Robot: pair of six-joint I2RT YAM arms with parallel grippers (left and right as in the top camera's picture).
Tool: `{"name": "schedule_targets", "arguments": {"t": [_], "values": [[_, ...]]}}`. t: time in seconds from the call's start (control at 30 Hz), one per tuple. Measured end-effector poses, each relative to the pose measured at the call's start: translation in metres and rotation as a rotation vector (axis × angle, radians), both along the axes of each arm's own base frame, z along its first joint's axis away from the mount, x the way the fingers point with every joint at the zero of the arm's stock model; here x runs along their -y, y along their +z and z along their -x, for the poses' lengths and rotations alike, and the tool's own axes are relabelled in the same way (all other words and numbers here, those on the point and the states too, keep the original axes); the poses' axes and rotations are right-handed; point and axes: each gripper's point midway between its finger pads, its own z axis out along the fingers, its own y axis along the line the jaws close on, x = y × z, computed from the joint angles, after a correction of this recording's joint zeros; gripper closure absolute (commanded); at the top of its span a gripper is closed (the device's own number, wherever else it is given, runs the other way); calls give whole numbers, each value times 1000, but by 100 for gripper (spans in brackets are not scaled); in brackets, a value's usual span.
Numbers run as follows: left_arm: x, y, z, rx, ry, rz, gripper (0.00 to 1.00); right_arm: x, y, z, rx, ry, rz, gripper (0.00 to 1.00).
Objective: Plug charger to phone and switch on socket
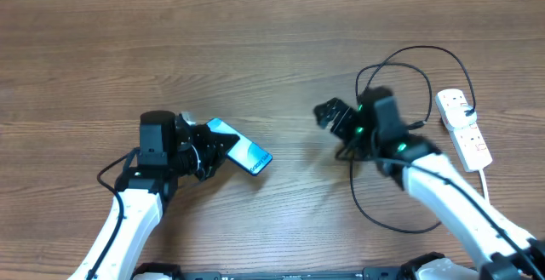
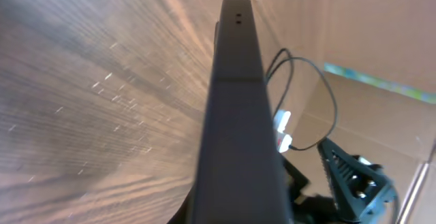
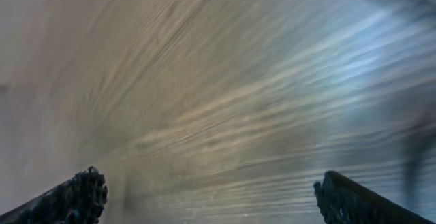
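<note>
Now | left fingers [image 1: 207, 146] clenched on phone [image 1: 247, 152] | right fingers [image 3: 76, 197] spread wide apart

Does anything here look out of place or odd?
The slim black-edged phone with lit blue screen is not lying flat: the left end effector holds it tilted. The thin black cable lies in loose loops.

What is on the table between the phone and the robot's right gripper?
Nothing, just bare wooden table between the phone and the open right gripper, as the overhead view shows.
</note>
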Motion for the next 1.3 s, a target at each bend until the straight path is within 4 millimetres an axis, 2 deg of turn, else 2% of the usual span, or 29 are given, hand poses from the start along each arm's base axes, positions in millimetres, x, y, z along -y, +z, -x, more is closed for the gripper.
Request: {"name": "schedule_targets", "arguments": {"t": [0.1, 0.17, 0.23, 0.47, 0.57, 0.63, 0.7, 0.8, 0.93, 1.03, 1.17, 1.3], "values": [[1, 6, -6, 42, -5, 5, 96, 29, 33, -18, 51, -11, 114, 0], [1, 8, -7, 53, -6, 6, 96, 41, 47, -29, 104, -8, 160, 0], [2, 9, -8, 59, -8, 8, 96, 50, 48, -31, 112, -4, 194, 0], [2, 9, -8, 59, -10, 10, 96, 70, 47, -37, 137, -19, 318, 28], [2, 9, -7, 59, -11, 11, 96, 80, 32, -35, 75, -62, 334, 29], [2, 9, -7, 59, -11, 12, 96, 92, 13, -32, -2, -107, 341, 29], [2, 9, -7, 59, -11, 12, 96, 110, -18, -27, -125, -165, 350, 32], [2, 9, -7, 59, -11, 11, 96, 130, -40, -20, -253, -213, 364, 40], [2, 9, -7, 59, -11, 12, 96, 153, -48, -32, -337, -283, 362, 44], [2, 9, -7, 58, -11, 12, 96, 163, -54, -37, -358, -310, 360, 49], [2, 9, -7, 59, -11, 12, 96, 176, -76, -32, -427, -347, 365, 53], [2, 9, -7, 58, -11, 12, 96, 184, -85, -25, -471, -379, 367, 53]]}}
